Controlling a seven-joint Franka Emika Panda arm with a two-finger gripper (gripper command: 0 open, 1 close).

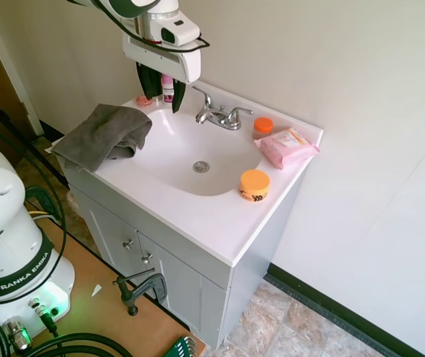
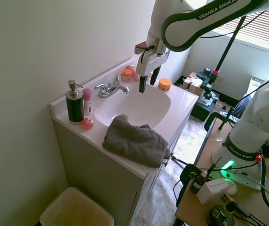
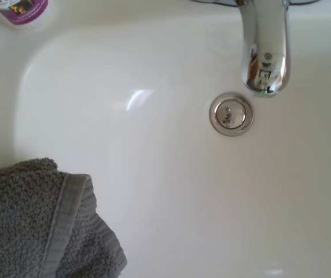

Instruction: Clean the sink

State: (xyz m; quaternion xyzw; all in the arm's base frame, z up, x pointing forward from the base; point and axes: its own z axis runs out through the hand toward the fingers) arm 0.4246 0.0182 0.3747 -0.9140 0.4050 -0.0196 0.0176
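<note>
soap dispenser (image 2: 74, 103) – second exterior view only, gripper (image 2: 148, 81) open

Sink (image 1: 169, 152) set in vanity top (image 1: 198, 216); faucet (image 1: 220, 115) behind basin, drain (image 1: 200, 166) at its middle; towel (image 1: 107, 135) draped over one end of top, edge hanging into basin; jar (image 1: 254, 184) and packet (image 1: 287, 146) at opposite end; soap dispenser (image 2: 74, 102) behind towel; gripper (image 1: 163, 89) hung above basin.
</note>
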